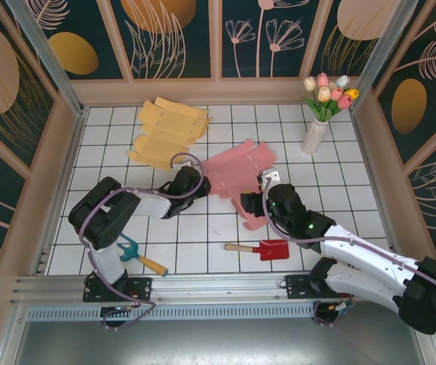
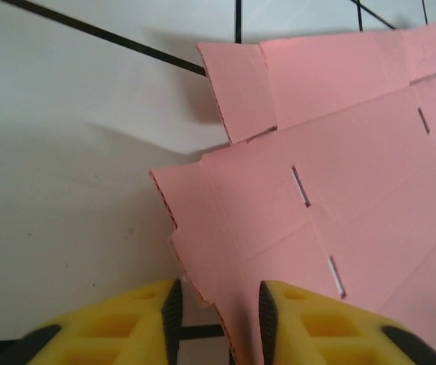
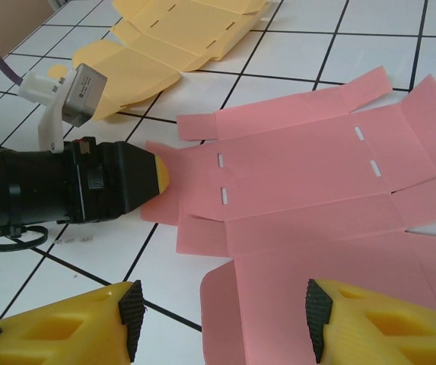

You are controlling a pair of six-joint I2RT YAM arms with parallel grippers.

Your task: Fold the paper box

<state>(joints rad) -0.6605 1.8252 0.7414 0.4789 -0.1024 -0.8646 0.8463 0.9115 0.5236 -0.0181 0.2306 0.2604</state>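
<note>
The pink paper box lies unfolded and flat on the white tiled table. My left gripper reaches in low from the left at the sheet's left edge. In the left wrist view a left flap of the pink sheet runs between the narrowed jaws of that gripper, close to the right pad, with floor showing beside the left pad. My right gripper stands open over the near flap of the sheet, at the sheet's near edge. The left gripper's yellow tip sits on the flap.
A second flat box blank, yellow, lies behind the left arm. A white vase of tulips stands at the back right. A red toy shovel and a teal-headed tool lie near the front edge.
</note>
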